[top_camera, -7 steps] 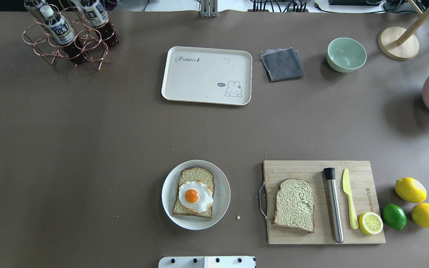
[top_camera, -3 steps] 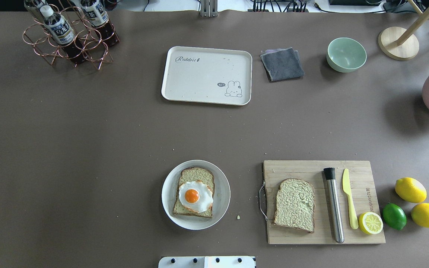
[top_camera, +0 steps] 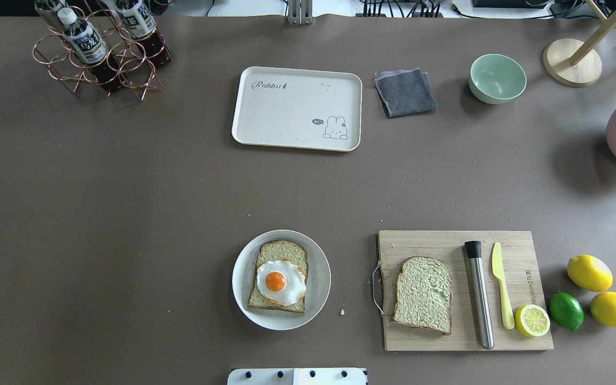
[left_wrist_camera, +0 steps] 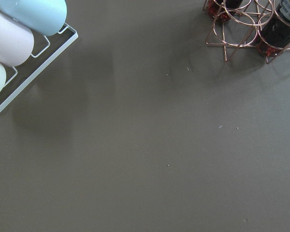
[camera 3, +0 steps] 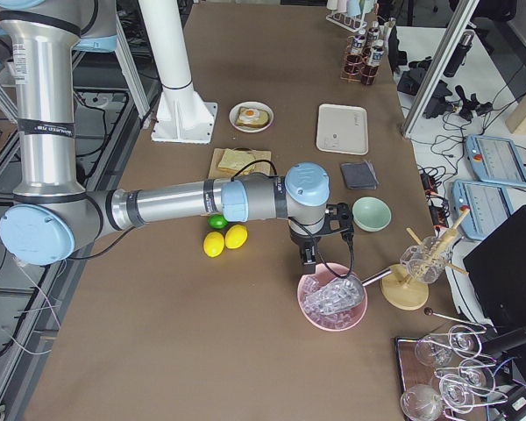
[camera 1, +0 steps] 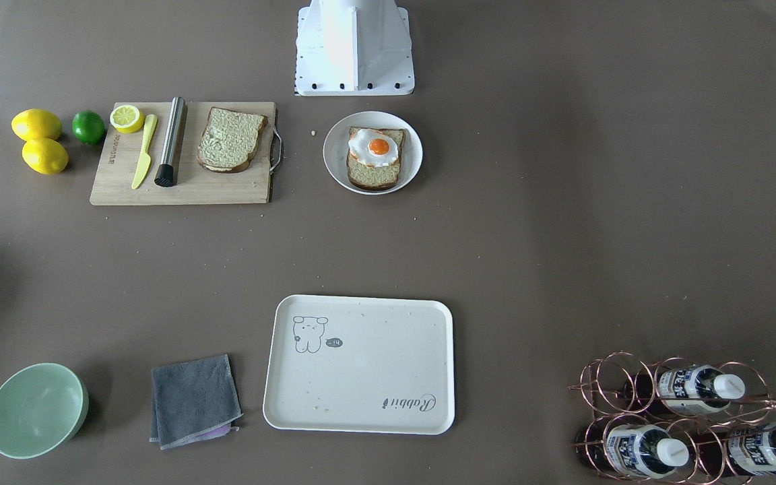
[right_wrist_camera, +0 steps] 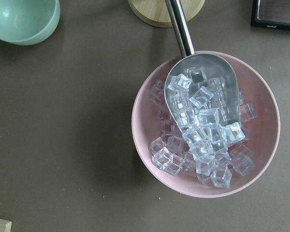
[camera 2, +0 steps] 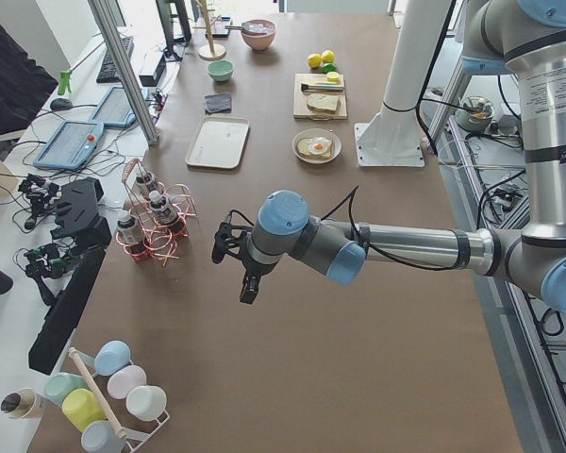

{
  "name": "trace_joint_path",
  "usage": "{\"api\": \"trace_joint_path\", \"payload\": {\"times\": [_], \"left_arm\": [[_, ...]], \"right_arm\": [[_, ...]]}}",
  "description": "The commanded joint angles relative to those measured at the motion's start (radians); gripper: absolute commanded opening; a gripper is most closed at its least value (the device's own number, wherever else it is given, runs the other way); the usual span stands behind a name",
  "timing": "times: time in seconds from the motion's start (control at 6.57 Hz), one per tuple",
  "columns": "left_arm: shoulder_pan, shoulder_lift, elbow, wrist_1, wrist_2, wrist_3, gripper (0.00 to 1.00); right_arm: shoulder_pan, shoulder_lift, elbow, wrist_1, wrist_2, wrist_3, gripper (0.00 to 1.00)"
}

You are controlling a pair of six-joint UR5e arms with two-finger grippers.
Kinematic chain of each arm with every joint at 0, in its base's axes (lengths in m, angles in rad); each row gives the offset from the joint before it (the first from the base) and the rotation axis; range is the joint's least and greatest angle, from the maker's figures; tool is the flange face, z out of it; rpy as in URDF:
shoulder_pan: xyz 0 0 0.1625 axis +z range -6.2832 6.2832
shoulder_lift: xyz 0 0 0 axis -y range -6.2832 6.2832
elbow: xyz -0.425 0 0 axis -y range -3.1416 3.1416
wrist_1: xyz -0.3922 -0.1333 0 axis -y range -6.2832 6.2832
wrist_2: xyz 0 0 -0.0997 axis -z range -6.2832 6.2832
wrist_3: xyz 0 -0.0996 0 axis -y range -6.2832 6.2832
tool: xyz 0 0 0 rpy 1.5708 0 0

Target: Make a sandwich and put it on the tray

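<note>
A toast slice point(top_camera: 281, 255) topped with a white fried egg point(top_camera: 280, 282) with an orange yolk lies on a round white plate point(top_camera: 320, 286). A second bare toast slice point(top_camera: 423, 294) lies on the wooden cutting board point(top_camera: 436, 243). The cream tray point(top_camera: 286, 115) stands empty at the table's far middle, but the near middle in the front view point(camera 1: 374, 364). My left gripper point(camera 2: 241, 274) hangs over bare table near the bottle rack. My right gripper point(camera 3: 311, 253) hangs by the pink ice bowl. Both are open.
A copper bottle rack point(top_camera: 99, 51), grey cloth point(top_camera: 405, 92) and green bowl point(top_camera: 497, 78) stand at the back. A steel muddler point(top_camera: 479, 294), yellow knife point(top_camera: 501, 283), half lemon, lime and lemons are at the board. The pink ice bowl point(right_wrist_camera: 150, 96) holds a scoop.
</note>
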Motion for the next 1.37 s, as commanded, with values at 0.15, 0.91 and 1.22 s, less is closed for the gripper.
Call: {"api": "trace_joint_path", "payload": {"times": [0.15,0.91,1.22], "left_arm": [[0.097,-0.039,0.001,-0.095,0.009,-0.221,0.97],[0.552,-0.228,-0.119,-0.15,0.304,-0.831,0.97],[0.72,-0.278,-0.165,-0.144,0.433,-1.016,0.97]], "right_arm": [[-0.071,0.087,0.009,0.018,-0.004,0.069,1.0],[-0.38,0.096,0.018,0.518,-0.024,0.733,1.0],[-0.472,0.06,0.057,0.58,-0.036,0.883,1.0]]}}
